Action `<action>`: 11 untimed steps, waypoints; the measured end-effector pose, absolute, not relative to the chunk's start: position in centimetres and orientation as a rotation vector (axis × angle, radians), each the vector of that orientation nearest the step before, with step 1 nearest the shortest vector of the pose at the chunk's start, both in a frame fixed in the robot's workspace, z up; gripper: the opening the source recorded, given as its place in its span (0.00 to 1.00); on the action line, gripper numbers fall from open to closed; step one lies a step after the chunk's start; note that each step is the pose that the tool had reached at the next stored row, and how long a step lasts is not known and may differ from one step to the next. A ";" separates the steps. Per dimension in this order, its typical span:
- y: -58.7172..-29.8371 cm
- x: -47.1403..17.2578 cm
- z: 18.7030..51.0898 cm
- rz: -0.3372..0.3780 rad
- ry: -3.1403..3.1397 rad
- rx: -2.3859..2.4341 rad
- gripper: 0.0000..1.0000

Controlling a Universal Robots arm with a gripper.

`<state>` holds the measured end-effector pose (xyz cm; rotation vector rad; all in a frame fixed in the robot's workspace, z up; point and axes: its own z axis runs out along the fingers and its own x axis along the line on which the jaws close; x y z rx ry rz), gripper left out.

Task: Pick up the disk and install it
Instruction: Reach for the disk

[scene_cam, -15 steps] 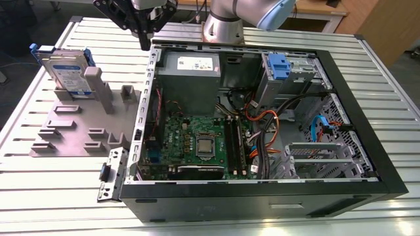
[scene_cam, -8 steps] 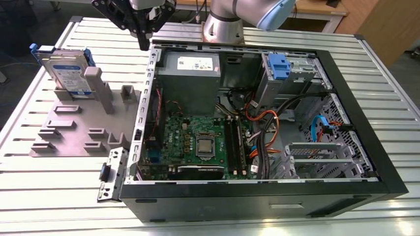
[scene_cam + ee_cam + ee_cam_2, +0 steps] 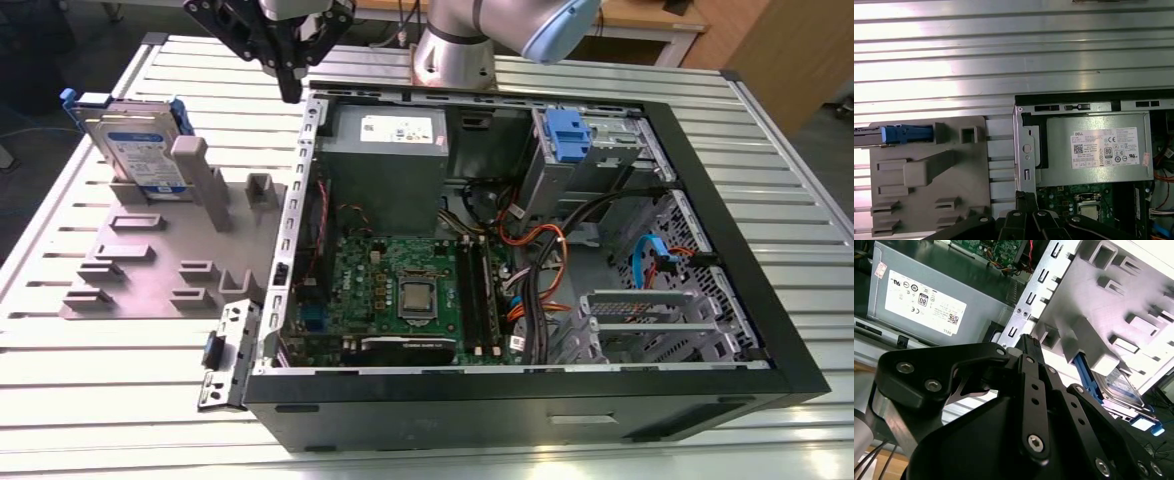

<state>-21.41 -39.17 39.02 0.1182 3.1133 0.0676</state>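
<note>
Hovering pincer (image 3: 290, 92): hangs above the rim of the computer case (image 3: 747, 250), at the corner where the power supply (image 3: 387, 160) sits; its fingers are pressed together and pinch nothing.
Pincer in the second wrist view (image 3: 1026, 342): the joined tips point at the case wall that faces the holder.
Disk (image 3: 134, 150): stands on edge in a slot of the grey holder (image 3: 160, 260), outside the computer case on the exterior view's left of it, well apart from the pincer; its white-and-blue label and blue frame show.
Disk in the first wrist view (image 3: 906, 134): seen edge-on as a blue strip at the holder's end far from the case.
Holder: lies flat on the bench (image 3: 80, 400), just beside the case wall.
Circuit board (image 3: 400, 290): on the case floor, next to the power supply.
Blue bracket (image 3: 567, 135): inside the case, in the metal cage on the exterior view's right of the power supply.
Bench: ribbed metal, carries the case and the holder.
</note>
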 end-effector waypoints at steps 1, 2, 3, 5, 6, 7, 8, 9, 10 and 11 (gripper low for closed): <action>-39.2 -21.4 39.0 0.068 3.113 0.118 0.11; -39.2 -21.5 39.0 0.068 3.113 0.118 0.11; -39.2 -21.5 39.0 0.068 3.113 0.118 0.11; -39.2 -21.6 39.0 0.068 3.113 0.118 0.11; -39.2 -21.6 39.0 0.068 3.113 0.118 0.11; -39.2 -21.6 39.0 0.068 3.113 0.118 0.11; -39.2 -21.7 39.0 0.068 3.113 0.118 0.11; -39.2 -21.7 39.0 0.068 3.113 0.118 0.11; -39.2 -21.7 39.0 0.068 3.113 0.118 0.11; -39.2 -21.8 39.0 0.068 3.113 0.118 0.11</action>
